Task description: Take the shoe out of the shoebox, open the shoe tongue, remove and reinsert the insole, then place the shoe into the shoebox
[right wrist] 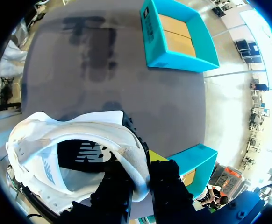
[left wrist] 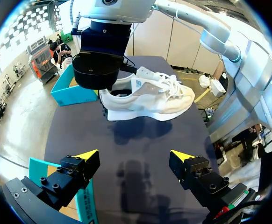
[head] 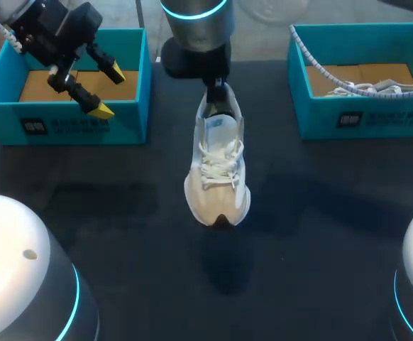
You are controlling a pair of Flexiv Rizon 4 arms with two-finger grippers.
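Shoe (head: 217, 177) lifted off the counter (head: 121, 213).
My right hand (right wrist: 143, 173) is clamped on its heel, probably to leave the tongue free for my left hand (head: 107, 90), which hovers spread wide.

Lighting: bright, diffuse, from overhead.
Dark table (head: 320, 234) took soft shadows, the deepest under the raised shoe (head: 218, 174); white arm shells (head: 15, 263) gleamed at the near corners, each ringed with cyan light.
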